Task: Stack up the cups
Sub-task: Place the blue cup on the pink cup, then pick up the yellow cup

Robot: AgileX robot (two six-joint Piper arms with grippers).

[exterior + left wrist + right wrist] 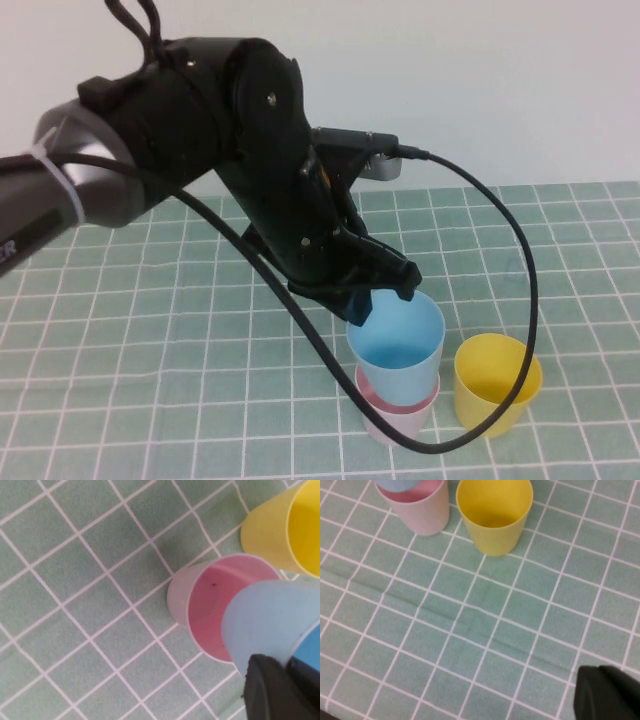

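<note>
Pale pink cup [400, 415]: upright on the surface [150, 380] at the near edge of the high view, its rim showing as a band around the base of the cup held just above it; the left wrist view shows its pink interior [220, 605] partly covered. Light blue cup [397, 345]: held just above the pink cup, tilted slightly, all of its body above the pink rim; also seen in the left wrist view [265, 620] and as a sliver at the edge of the right wrist view [395, 484]. Yellow cup [496, 382]: upright and empty, just beside the pink cup on the robot's right, apart from it by a narrow gap; visible in the left wrist view [280, 530] and the right wrist view [494, 512]. Surface: green cloth with a white grid. Left gripper [385, 290]: above the pink cup, pinching the far rim of the light blue cup, one finger inside the rim and one outside; dark fingertips [270, 685] show at the blue rim in the left wrist view. Black cable [500, 220]: loops from the left arm down past the yellow cup. Right gripper [607, 692]: only a dark corner of it shows in its own wrist view, over bare surface well apart from the cups; it is pressed together.
</note>
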